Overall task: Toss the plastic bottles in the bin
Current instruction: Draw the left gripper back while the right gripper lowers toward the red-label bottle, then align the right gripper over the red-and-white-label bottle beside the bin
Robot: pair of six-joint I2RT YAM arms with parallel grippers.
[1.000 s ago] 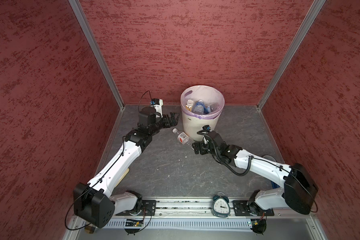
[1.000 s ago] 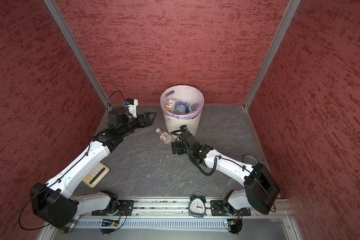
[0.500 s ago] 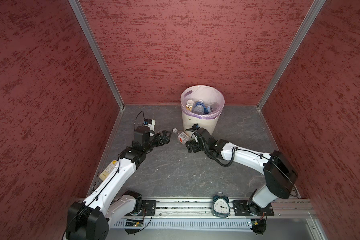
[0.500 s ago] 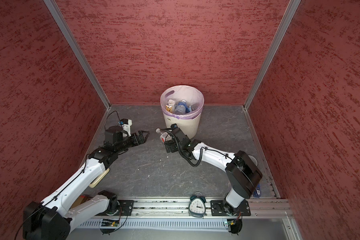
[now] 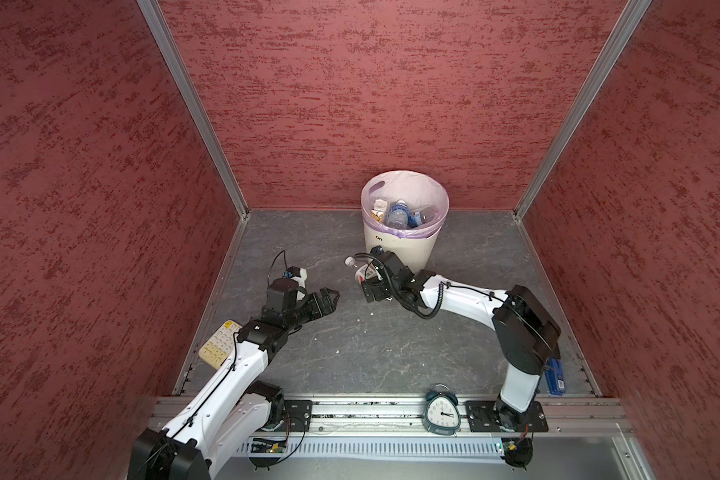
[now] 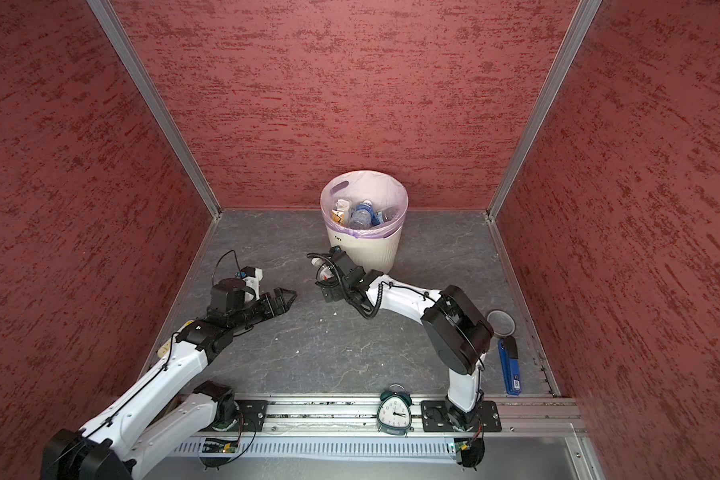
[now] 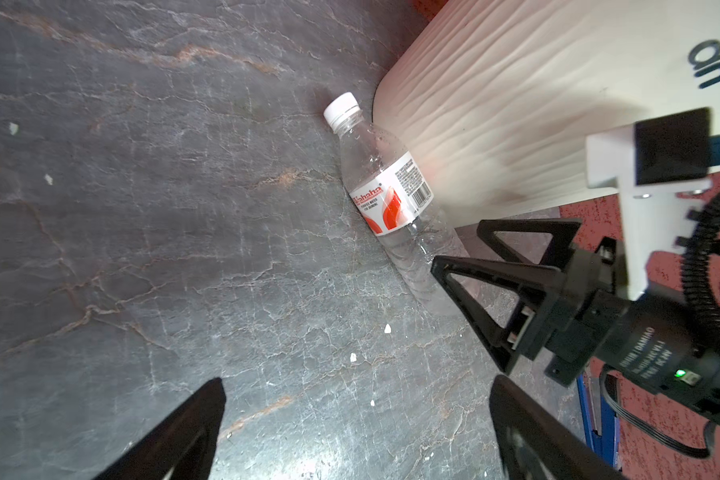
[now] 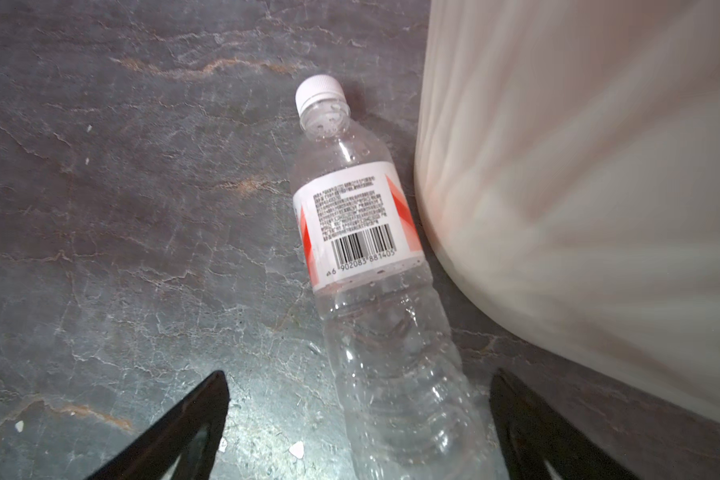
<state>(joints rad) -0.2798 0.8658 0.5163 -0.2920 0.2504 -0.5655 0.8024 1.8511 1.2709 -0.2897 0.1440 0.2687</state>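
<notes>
A clear plastic bottle [image 8: 371, 249] with a white cap and a red-white label lies on the grey floor, against the foot of the bin [image 8: 578, 187]. My right gripper [image 8: 358, 382] is open, and its fingers are still above the bottle's lower end without closing on it. In both top views the bottle [image 5: 359, 269] [image 6: 320, 268] pokes out from under the right gripper [image 5: 369, 286]. The cream bin [image 5: 404, 245] with its lilac liner holds several bottles [image 5: 398, 214]. My left gripper [image 5: 333, 297] [image 7: 356, 382] is open and empty, left of the bottle [image 7: 387, 203].
A cream keypad [image 5: 219, 343] lies by the left wall under the left arm. A teal alarm clock [image 5: 441, 411] stands on the front rail. A blue tool [image 6: 510, 365] and a round grey lid [image 6: 500, 322] lie near the right wall. Red walls close in three sides.
The left gripper has drawn back from beside the bin toward the front left. The right gripper has moved left and down toward the bottle, which now lies below its fingers.
</notes>
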